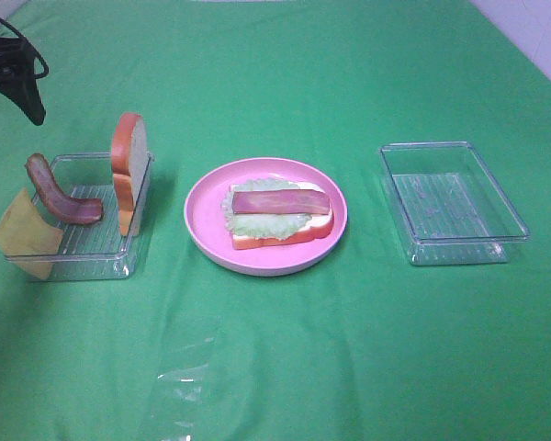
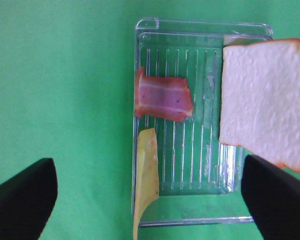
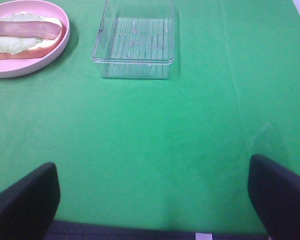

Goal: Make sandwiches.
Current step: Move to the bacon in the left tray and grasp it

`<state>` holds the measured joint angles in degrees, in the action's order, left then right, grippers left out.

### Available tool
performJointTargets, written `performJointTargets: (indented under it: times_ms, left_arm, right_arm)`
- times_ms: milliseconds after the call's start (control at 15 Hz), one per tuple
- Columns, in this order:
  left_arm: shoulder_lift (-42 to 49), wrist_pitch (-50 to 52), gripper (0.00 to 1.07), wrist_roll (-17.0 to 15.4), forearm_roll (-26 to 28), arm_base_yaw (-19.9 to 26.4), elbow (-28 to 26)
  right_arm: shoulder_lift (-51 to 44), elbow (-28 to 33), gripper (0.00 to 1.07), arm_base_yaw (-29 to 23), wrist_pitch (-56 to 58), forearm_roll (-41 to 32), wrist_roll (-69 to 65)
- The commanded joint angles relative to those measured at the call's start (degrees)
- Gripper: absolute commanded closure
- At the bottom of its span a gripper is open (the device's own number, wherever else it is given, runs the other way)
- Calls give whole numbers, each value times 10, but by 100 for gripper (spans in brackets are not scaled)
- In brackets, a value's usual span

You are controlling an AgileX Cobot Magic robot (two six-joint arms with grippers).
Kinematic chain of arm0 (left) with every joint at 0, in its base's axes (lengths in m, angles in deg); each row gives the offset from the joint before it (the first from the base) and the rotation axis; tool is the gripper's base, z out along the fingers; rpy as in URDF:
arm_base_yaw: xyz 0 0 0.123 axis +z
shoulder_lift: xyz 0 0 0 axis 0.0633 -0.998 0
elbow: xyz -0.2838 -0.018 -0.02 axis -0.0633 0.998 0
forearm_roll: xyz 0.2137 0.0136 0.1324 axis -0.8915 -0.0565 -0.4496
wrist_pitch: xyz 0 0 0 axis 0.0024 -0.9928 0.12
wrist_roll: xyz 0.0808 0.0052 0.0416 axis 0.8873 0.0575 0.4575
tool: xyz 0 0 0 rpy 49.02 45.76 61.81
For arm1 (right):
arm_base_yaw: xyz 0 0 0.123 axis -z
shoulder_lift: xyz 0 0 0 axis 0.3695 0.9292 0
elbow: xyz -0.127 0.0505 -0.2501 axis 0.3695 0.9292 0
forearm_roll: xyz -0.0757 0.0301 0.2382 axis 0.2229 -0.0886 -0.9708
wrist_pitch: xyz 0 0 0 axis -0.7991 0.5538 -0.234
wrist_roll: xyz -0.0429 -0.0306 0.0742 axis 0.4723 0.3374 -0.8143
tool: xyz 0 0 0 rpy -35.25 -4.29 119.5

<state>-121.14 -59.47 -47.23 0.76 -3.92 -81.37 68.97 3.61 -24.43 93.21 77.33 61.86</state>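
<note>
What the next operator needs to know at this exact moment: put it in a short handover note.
Left gripper: open, holding nothing, above the left tray.
Right gripper: open, holding nothing, over bare cloth, short of the right tray, which holds nothing.
Done: on the pink plate, a base bread slice, lettuce and a bacon strip are stacked.
In the left tray: spare bacon strip, cheese square leaning at its edge, upright bread slice.
Left: probably add the cheese, then cap with the upright slice.
</note>
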Motion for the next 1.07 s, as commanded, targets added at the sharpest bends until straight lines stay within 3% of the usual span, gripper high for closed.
performJointTargets:
  times_ms: [67,1067]
  left_arm:
    - [-38,-6,15,-2,6,1,-25]
    - [-158,69,16,0,6,1,-45]
  right_arm:
    - [-19,2,9,0,-4,0,6]
    - [-19,2,9,0,-4,0,5]
